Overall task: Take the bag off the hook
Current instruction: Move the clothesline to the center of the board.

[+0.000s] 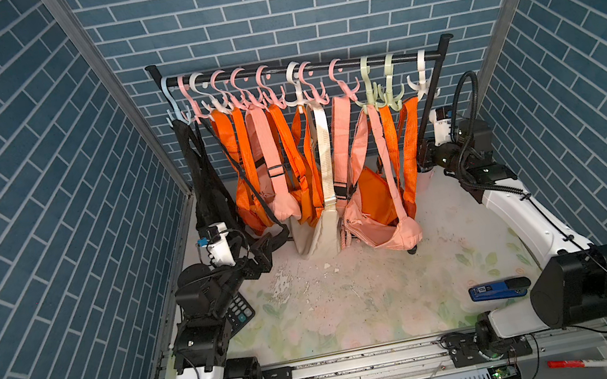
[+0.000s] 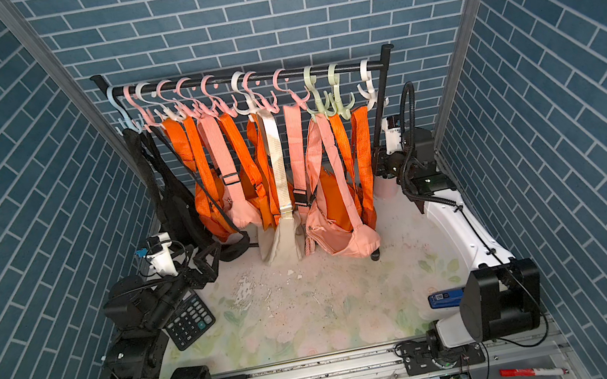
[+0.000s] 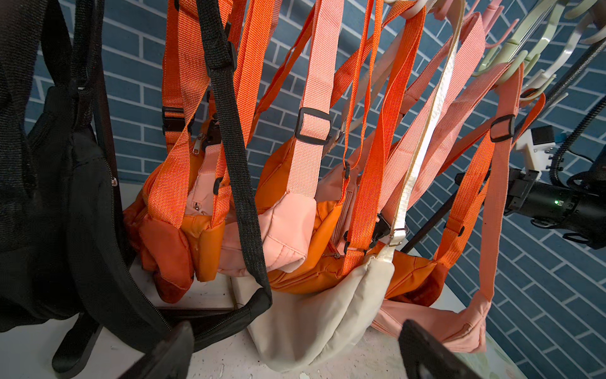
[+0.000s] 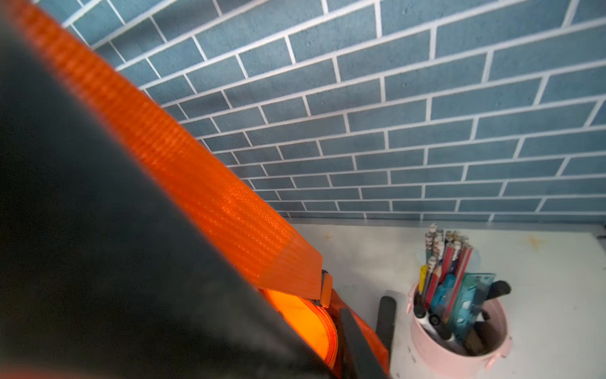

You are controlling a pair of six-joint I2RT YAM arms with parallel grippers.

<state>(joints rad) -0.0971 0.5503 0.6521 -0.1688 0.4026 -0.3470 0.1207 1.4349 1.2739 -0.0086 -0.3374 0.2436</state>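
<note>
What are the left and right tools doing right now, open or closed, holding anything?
Left tool: open, holding nothing.
Right tool: nearly shut and closing; whether it holds anything cannot be told; it is close beside an orange bag strap.

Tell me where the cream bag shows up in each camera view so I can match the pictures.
Top views: the cream bag hangs lowest in the middle of the row of bags, in both top views.
Left wrist: close to the camera, in front of the orange bags.
Right wrist: not in it.
Shared landmark: the pink bag beside it, in both top views and the left wrist view.
</note>
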